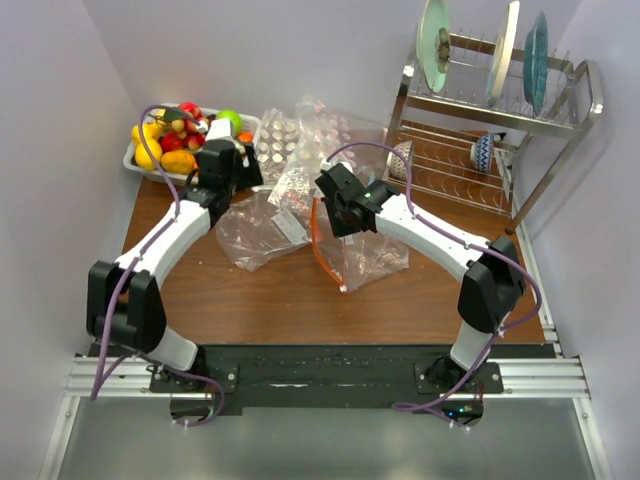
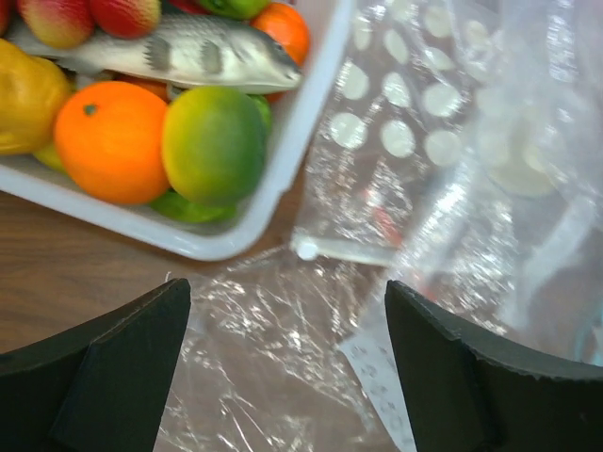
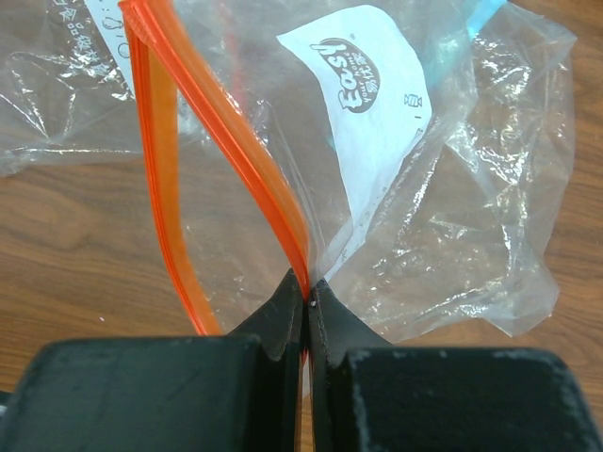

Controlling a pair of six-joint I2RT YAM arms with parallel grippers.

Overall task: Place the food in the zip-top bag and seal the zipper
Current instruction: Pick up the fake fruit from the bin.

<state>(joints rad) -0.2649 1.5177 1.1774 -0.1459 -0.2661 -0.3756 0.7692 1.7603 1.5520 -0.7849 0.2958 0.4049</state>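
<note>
The toy fruits [image 1: 175,140] lie in a white tray [image 1: 135,165] at the back left. In the left wrist view an orange [image 2: 110,139] and a green lime [image 2: 214,141] lie in the tray [image 2: 292,132], with a toy fish [image 2: 188,52] over them. The clear zip-top bag [image 1: 365,255] lies mid-table with its orange-red zipper [image 1: 318,235] standing open. My right gripper [image 3: 309,292] is shut on one side of the zipper [image 3: 226,132] at the bag's mouth [image 3: 452,188]. My left gripper [image 2: 287,367] is open and empty, just short of the tray, over another clear bag [image 2: 273,367].
Several other clear bags [image 1: 310,135] are heaped behind and left of the zip-top bag, one with a teal strip [image 3: 485,11]. A metal dish rack [image 1: 490,120] with plates and bowls stands at the back right. Walls close both sides.
</note>
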